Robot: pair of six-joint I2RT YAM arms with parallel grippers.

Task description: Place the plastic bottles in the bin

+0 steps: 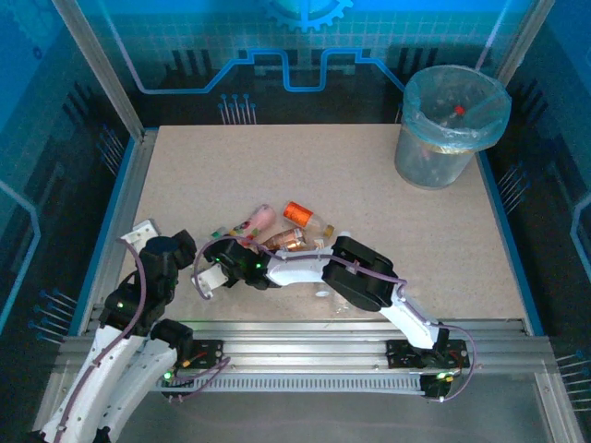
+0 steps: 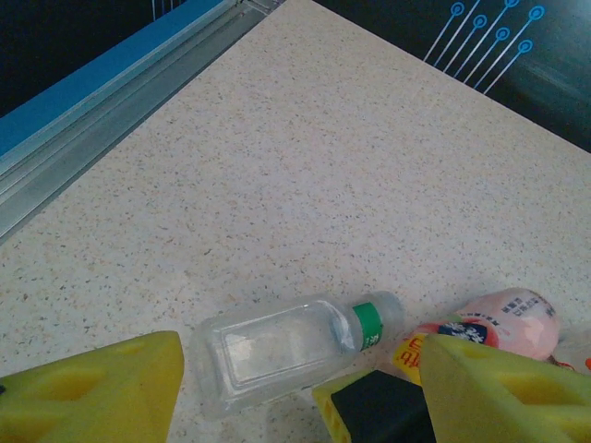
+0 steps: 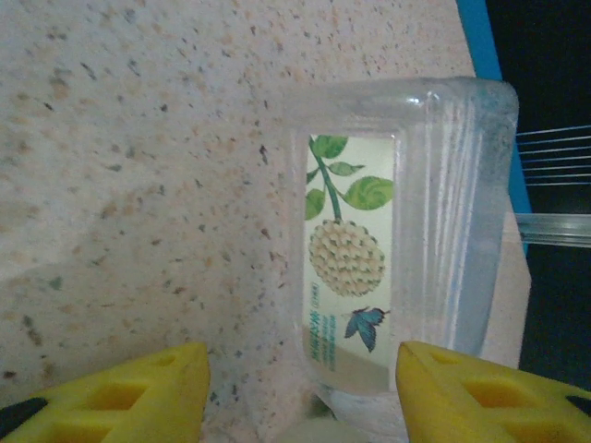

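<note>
Clear plastic: green-capped bottle [image 2: 277, 351] lies on side on speckled counter [image 2: 323, 166], between tips of left pincer [image 2: 300, 346], jaws wide, nothing gripped. Beside cap end, pink bottle [image 2: 508, 318]. Jaws of right pincer [image 3: 300, 355] apart, straddling fruit-label bottle [image 3: 434, 231]; gap at one finger, no grip. Mid-counter cluster includes orange bottle [image 1: 303, 214]. At far right corner, bin [image 1: 429, 161], well apart from cluster; red cap [image 1: 459, 111] inside.

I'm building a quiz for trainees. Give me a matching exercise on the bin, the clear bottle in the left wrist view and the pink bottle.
Things:
1. bin
2. clear bottle
3. pink bottle

Features:
A. green cap
B. lined with a pale blue bag
C. dark patch on its label

Pairs: 1-B, 2-A, 3-C
</note>
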